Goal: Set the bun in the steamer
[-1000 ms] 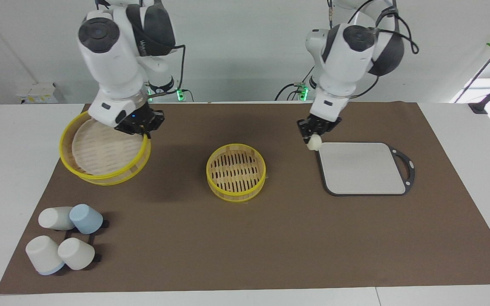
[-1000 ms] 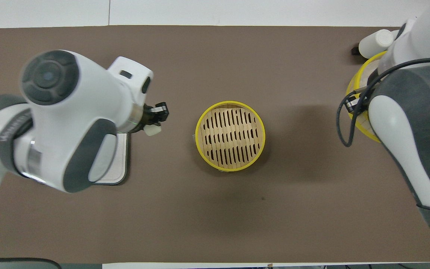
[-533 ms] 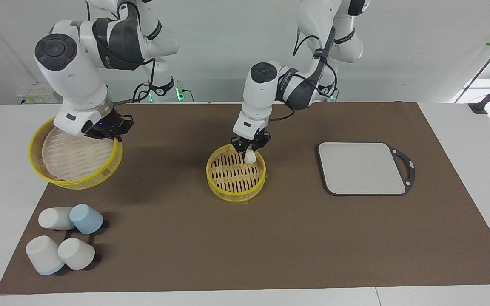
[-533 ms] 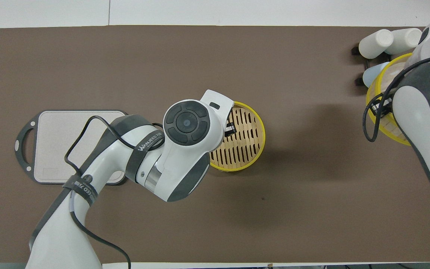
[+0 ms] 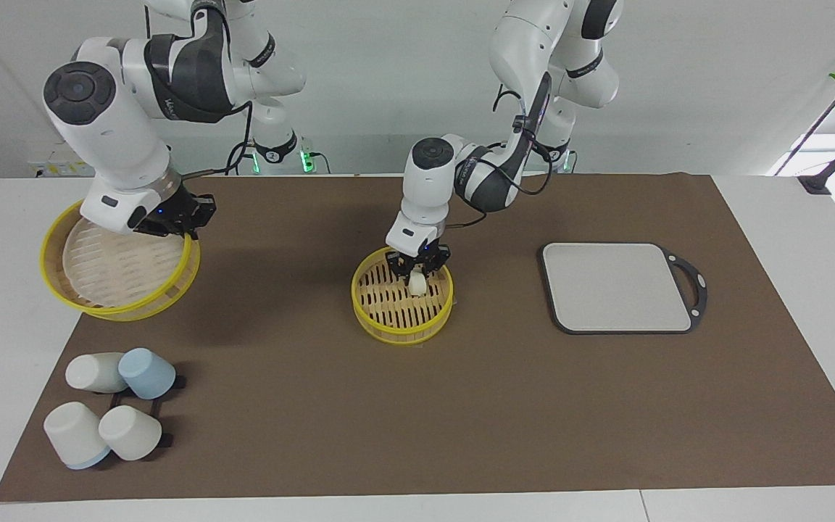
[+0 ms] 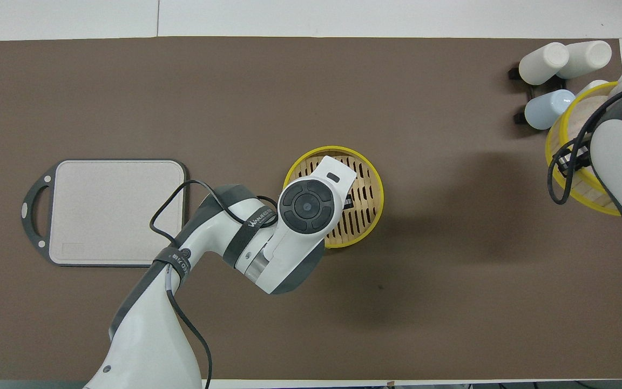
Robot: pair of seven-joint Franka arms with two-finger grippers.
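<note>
- Your brown mat (image 5: 461,406) covers most of the table, and everything else sits on it or hangs over its edge.
- The grey board (image 5: 617,286) lies flat toward the left arm's end of the table, well apart from the steamer.
- Your right gripper (image 5: 171,217) is clamped on the rim of the steamer lid (image 5: 117,272), holding it tilted in the air over the mat's edge at the right arm's end.
- The cups (image 5: 109,413) lie on their sides on a black rack, farther from the robots than the lid.
- The steamer (image 5: 402,322) stands mid-table, uncovered, its slatted base showing.
- Your left gripper (image 5: 417,274) reaches down inside the steamer's rim, fingers opening to let go of the bun.
- The bun (image 5: 417,285) is at the fingertips, low over the slats; you cannot tell whether it touches them.
</note>
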